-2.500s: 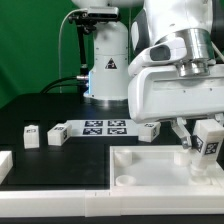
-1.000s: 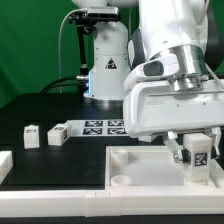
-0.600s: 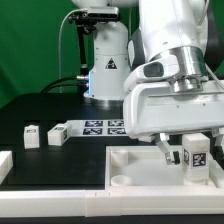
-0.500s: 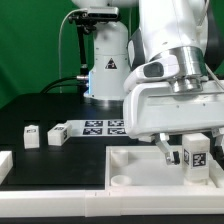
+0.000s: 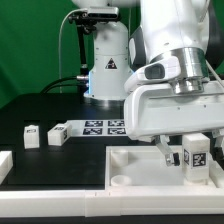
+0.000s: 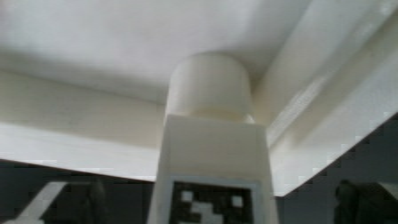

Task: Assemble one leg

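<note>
1. Your leg (image 5: 197, 155) looks like smooth matt white plastic, with a printed black-and-white tag.
2. The tray (image 5: 140, 166) has the same matt white plastic.
3. Your tabletop (image 5: 40, 118) is matt black.

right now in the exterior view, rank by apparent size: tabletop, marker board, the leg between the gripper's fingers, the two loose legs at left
1. tabletop
2. marker board
3. leg at the gripper, nearer the camera, so unsure
4. two loose legs, alike
</note>
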